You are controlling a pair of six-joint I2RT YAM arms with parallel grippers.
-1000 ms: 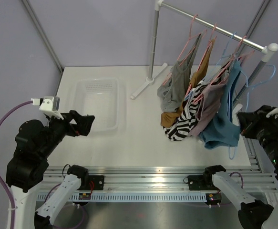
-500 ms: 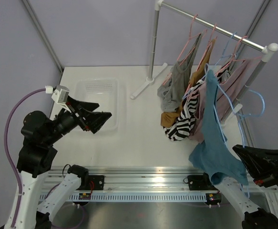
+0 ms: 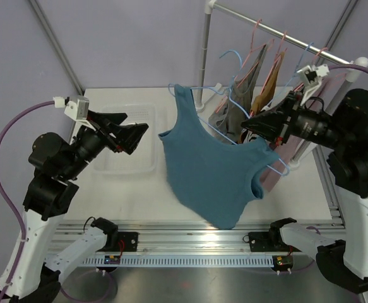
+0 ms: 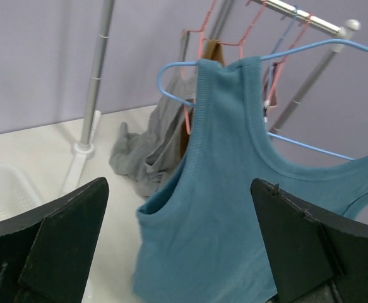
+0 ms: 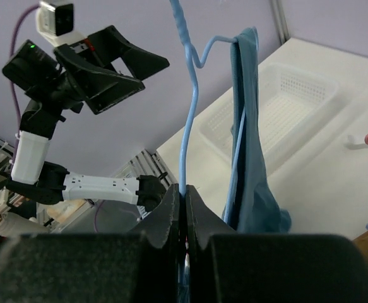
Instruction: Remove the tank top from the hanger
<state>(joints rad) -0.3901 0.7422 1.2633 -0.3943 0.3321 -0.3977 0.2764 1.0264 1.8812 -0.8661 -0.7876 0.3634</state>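
Blue tank top (image 3: pixel 212 170) hangs on its hanger (image 5: pixel 190 126), which the right fingers (image 5: pixel 171 214) pinch tight; the left fingers (image 4: pixel 64 233), wide open, likely must seize the cloth next and pull.

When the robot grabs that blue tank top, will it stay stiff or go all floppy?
Probably floppy: the blue tank top hangs in soft folds and curls at its hem. Likely light too, since the thin blue hanger, pinched in the right gripper, carries it without visibly sagging. Hanging free, it would probably swing if nudged.
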